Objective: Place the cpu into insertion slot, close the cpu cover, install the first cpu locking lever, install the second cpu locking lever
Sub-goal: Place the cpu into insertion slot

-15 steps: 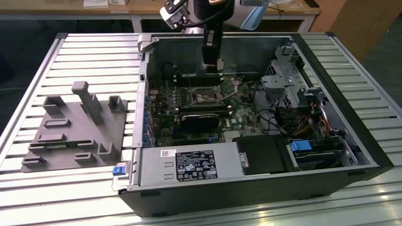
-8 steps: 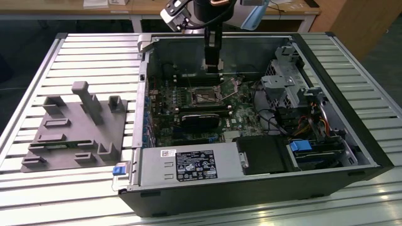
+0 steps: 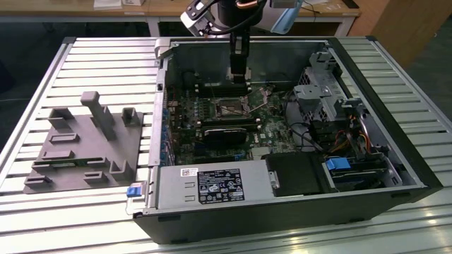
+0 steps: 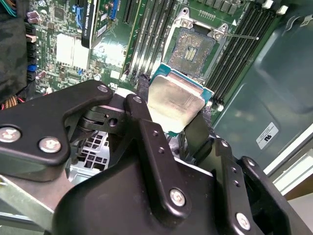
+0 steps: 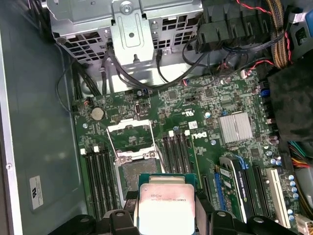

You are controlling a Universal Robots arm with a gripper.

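Tool: my gripper (image 4: 171, 120) is clamping the cpu (image 4: 175, 100) by two opposite edges, fingers drawn in just to the chip's width.
Arm position: in the exterior view I am reaching down into the open computer case (image 3: 164, 106) at the upper middle of the frame, over the motherboard (image 3: 211, 153).
Cpu: it is hanging silvery side toward both wrist cameras, near the insertion slot (image 5: 136, 172) but apart from it and not seated.
Insertion slot: it is lying bare, with its contact field exposed.
Cpu cover: the cpu cover (image 5: 129, 133) is sitting swung back, off the slot.
Levers: a thin locking lever (image 4: 242, 35) is lying beside the slot; I judge both unlatched.
Progress: I judge step one is under way, with none of the four finished. Seating, cover and both levers are not yet done.
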